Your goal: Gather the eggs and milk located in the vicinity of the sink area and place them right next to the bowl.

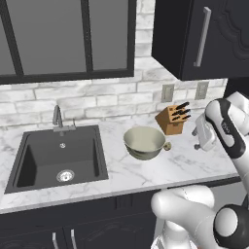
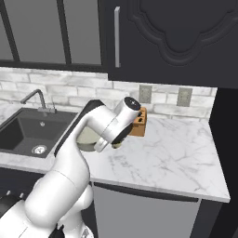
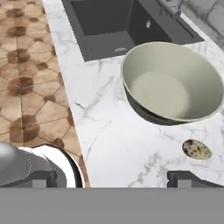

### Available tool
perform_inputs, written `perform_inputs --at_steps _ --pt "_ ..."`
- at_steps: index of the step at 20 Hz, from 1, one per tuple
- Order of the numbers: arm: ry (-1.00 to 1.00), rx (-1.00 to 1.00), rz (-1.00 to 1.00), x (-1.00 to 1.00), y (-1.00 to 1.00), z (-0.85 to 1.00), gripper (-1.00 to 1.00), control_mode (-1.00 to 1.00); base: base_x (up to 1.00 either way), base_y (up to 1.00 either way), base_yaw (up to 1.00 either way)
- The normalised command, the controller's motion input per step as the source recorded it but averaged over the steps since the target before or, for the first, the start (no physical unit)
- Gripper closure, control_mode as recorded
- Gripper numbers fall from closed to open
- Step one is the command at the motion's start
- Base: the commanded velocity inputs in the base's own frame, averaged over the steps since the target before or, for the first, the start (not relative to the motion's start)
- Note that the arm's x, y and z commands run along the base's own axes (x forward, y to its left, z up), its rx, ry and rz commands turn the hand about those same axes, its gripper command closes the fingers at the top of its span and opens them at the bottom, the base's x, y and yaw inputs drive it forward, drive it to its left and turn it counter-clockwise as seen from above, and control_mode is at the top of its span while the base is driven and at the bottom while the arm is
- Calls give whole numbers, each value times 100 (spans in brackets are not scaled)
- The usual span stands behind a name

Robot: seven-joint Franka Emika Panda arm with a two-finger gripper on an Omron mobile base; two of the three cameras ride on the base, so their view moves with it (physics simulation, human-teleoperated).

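While the white robot arm hangs over the right part of the white marble counter (image 1: 146,175), its two-finger gripper (image 1: 202,138) holds nothing, and its jaws are spread wide apart.

Count the things: one wide round beige bowl with a cream inside (image 1: 144,142), one small speckled egg (image 3: 196,149), one dark grey sink with a round metal drain (image 1: 58,158), one slim grey faucet (image 1: 58,116) and one brown wooden knife block with black handles (image 1: 172,119).

From the left base camera the egg looks like a tiny bump touching the bowl's right side. The hand camera shows it much better (you can see its spots), lying on the counter just beside the bowl, with the sink past the bowl. That camera also shows the brown tiled floor (image 3: 26,78) beyond the counter's front edge. From the right base camera the arm covers most of the bowl, and a long stretch of bare counter runs to the right, as far as its end. Two wall sockets (image 2: 145,93) sit on the white brick wall (image 1: 97,97) above the knife block.

The bowl stands between the sink and the knife block, near both. Dark cupboards (image 2: 176,42) hang over the counter.
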Motion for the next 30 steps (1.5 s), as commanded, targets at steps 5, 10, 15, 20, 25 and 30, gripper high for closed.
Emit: perform_inputs --at_steps 5,10,15,20,25,30 --pt "-4 0 18 0 -3 -12 -100 -100 0 0 0" --pt "-1 0 5 -1 0 -5 -100 -100 0 0 0" --pt "-1 8 -6 -1 0 -11 -100 -100 0 0 0" --pt "-1 12 -10 0 0 -8 -100 -100 0 0 0" --pt "0 10 -6 2 0 -1 -100 -100 0 0 0" --pt "0 4 0 9 0 -1 -100 -100 0 0 0"
